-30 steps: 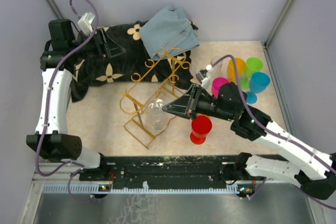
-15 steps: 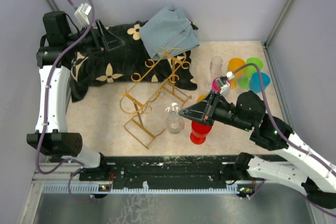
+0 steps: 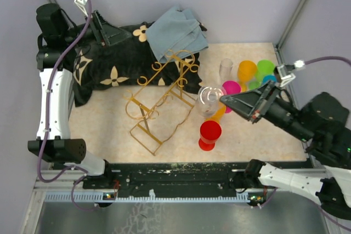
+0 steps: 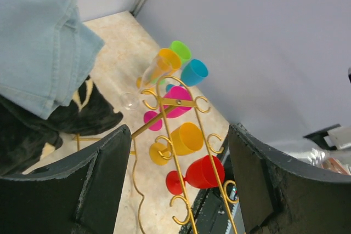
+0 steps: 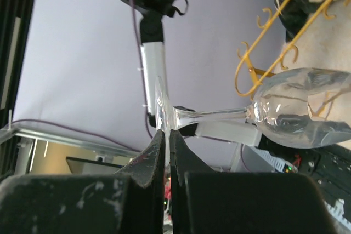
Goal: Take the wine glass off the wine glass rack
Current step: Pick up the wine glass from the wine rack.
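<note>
Right wrist view: the right gripper (image 5: 166, 149) is pinching the wine glass (image 5: 296, 114) by its thin foot with the jaws closed tight, so the bowl is lying sideways. Overhead, the glass is hanging just beside the wine glass rack (image 3: 159, 100), apparently free of the wire. The left gripper (image 3: 107, 30) is hovering wide open and empty, well apart, probably to leave room.

Inventory:
- Wine glass rack (image 3: 163, 101), gold thin wire with scroll ends: one.
- Wine glass (image 3: 207, 101), clear, stemmed: one.
- Narrow tall clear glass (image 3: 226, 68), far right: one.
- Coloured plastic goblets, right side: six, namely red (image 3: 210, 132), pink (image 3: 231, 87), orange (image 3: 247, 71), second orange (image 4: 186, 138), green (image 3: 265, 68), blue (image 4: 193, 72).
- Cloths, far left: two, namely black floral cloth (image 3: 118, 61) and folded blue-grey cloth (image 3: 176, 32).
</note>
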